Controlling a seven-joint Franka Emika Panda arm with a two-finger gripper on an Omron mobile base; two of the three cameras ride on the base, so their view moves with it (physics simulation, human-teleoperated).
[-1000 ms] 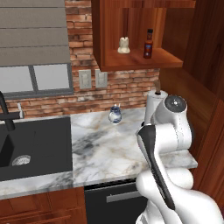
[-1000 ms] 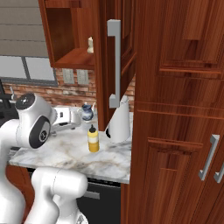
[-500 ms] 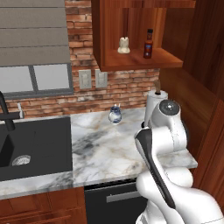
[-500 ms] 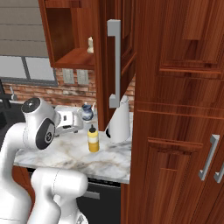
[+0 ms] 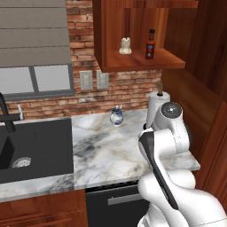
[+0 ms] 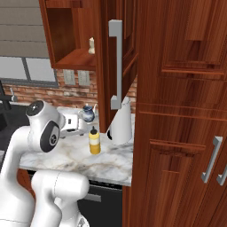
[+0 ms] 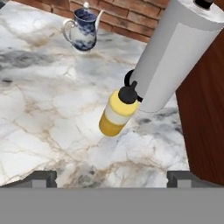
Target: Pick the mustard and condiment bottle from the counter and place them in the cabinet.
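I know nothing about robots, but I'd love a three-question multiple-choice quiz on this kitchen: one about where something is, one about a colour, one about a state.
1. Where is the condiment bottle?
A. in the sink
B. on the cabinet shelf
C. beside the teapot

2. What colour is the mustard bottle's body?
A. yellow
B. green
C. blue

3. How is the gripper?
A. shut on the mustard
B. shut on the paper-towel roll
C. open, holding nothing

Answers:
1 B, the left base view shows it standing on the shelf beside a small pale figurine.
2 A, it stands yellow on the counter by the paper-towel roll.
3 C, the hand view shows its fingertips wide apart, short of the mustard.
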